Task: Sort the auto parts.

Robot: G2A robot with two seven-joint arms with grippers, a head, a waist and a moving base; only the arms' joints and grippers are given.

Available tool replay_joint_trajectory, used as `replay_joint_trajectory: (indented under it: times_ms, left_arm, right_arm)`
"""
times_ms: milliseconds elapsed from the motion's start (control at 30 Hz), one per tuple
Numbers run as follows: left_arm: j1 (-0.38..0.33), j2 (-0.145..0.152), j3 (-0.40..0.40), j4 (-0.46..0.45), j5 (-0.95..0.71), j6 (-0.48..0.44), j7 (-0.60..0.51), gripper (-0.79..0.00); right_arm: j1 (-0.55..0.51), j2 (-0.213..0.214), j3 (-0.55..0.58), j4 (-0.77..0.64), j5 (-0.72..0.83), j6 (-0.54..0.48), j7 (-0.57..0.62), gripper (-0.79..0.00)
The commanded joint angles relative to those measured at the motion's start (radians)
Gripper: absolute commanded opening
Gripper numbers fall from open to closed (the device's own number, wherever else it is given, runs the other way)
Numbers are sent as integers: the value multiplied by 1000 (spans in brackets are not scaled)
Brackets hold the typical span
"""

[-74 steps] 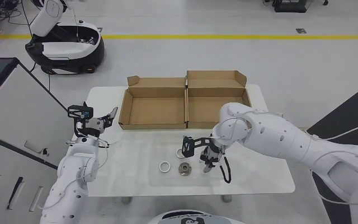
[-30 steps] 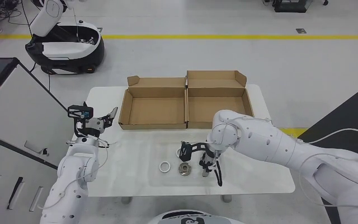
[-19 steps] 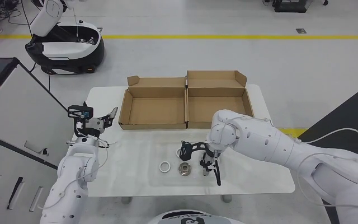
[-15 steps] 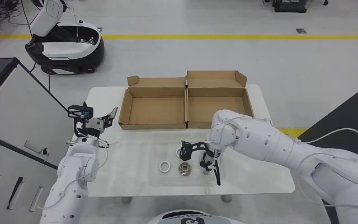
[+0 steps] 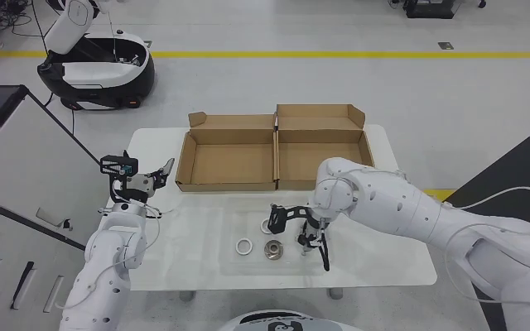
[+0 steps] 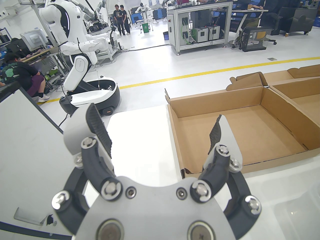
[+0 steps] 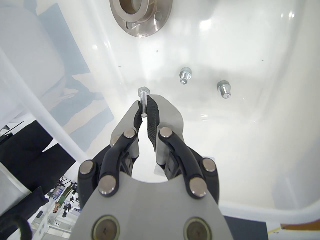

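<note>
My right gripper [image 7: 144,106] is shut on a long silver bolt [image 7: 143,96], held a little above the white tray [image 7: 250,151]. A metal flange [image 7: 140,6] and two short bolts [image 7: 185,74] [image 7: 223,88] lie on the tray beyond it. From above, the right gripper [image 5: 305,236] hangs next to the flange [image 5: 272,248], with one white ring [image 5: 244,247] to the flange's left and another [image 5: 267,225] behind it. My left gripper [image 6: 157,131] stands open and empty at the table's left edge, apart from the left cardboard box [image 5: 225,161].
Two open cardboard boxes, left [image 6: 250,126] and right [image 5: 321,149], sit side by side at the table's back. A white mobile robot base [image 5: 95,70] stands on the floor beyond the table's left corner.
The right gripper came down beside the flange, closed on the long bolt, and has now risen slightly with it. The left arm has kept still.
</note>
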Motion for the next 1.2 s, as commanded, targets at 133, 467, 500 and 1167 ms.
replay_joint_trajectory:
  times_ms: [133,467,500,1167]
  left_arm:
    - [0,0,0,0,0,0,0,0]
    - [0,0,0,0,0,0,0,0]
    - [0,0,0,0,0,0,0,0]
    - [0,0,0,0,0,0,0,0]
  right_arm:
    - [4,68,64,-76,28,-12,-14,-785]
    - [-102,209,260,-201,62,-156,-170,-785]
    - [-125,227,288,-208,67,-191,-202,-785]
    - [-327,336,498,-232,-143,-646,-814,-785]
